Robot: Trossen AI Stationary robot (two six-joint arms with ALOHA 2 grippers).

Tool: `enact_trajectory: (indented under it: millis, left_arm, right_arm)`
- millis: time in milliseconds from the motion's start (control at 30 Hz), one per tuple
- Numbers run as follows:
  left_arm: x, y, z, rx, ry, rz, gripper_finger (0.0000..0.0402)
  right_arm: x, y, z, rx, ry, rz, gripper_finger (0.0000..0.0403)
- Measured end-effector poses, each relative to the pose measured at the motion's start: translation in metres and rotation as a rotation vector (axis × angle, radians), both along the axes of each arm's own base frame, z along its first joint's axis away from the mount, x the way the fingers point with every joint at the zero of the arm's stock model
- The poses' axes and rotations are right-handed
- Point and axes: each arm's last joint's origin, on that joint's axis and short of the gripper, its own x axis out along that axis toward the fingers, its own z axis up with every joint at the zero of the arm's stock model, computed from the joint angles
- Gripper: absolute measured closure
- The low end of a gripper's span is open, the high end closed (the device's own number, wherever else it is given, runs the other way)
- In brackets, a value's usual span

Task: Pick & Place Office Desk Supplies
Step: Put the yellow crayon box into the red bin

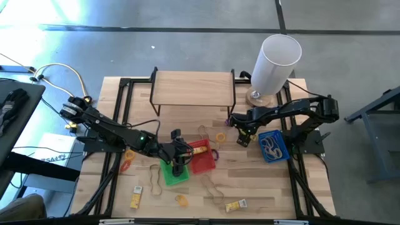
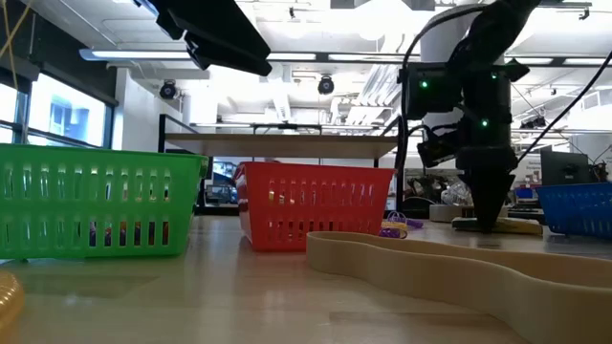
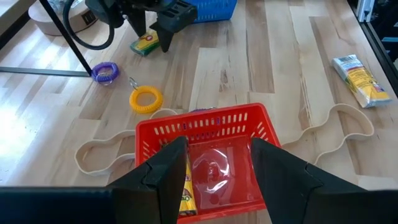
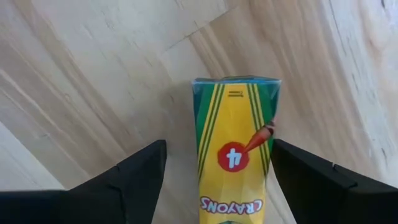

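Note:
A small yellow-and-green crayon packet (image 4: 233, 124) lies flat on the wooden table, to the left of the blue basket (image 1: 272, 145). My right gripper (image 4: 217, 147) points down over it, open, with one finger on either side of the packet. I see no touch. My left gripper (image 3: 217, 147) hangs open above the red basket (image 3: 205, 127), with nothing between its fingers. Another crayon packet (image 3: 184, 194) and some clear plastic lie in the red basket. A purple ring (image 3: 106, 71) and a yellow ring (image 3: 145, 99) lie on the table between the two grippers.
A green basket (image 1: 175, 175) stands next to the red one. A wooden shelf (image 1: 194, 87) and a tall white cylinder (image 1: 275, 62) stand at the far side. Tan rubber bands (image 3: 93, 155), packets (image 1: 136, 197) (image 1: 235, 205) and more rings lie scattered toward the near edge.

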Motion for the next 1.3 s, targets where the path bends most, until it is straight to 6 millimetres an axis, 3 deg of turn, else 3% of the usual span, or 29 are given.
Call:
enact_trajectory:
  millis: [233,700,933,1100,1300]
  left_arm:
    - [0.001,0.000,0.001,-0.006,-0.015,0.000,0.0228]
    - [0.002,-0.001,0.003,-0.009,-0.036,-0.003,0.0228]
    - [0.002,-0.001,0.004,0.015,-0.042,-0.018,0.0228]
    - [0.003,-0.001,0.006,0.064,-0.053,-0.048,0.0228]
    - [0.013,-0.005,0.006,0.129,-0.126,-0.099,0.0228]
  right_arm:
    - [0.002,0.005,0.000,-0.034,-0.002,0.063,0.0136]
    - [0.004,0.016,0.000,-0.065,-0.008,0.141,0.0268]
    - [0.006,0.021,0.001,-0.063,-0.014,0.184,0.0294]
    - [0.012,0.032,0.012,0.012,-0.030,0.225,0.0295]
    - [0.028,0.057,0.045,0.215,-0.150,0.277,0.0296]
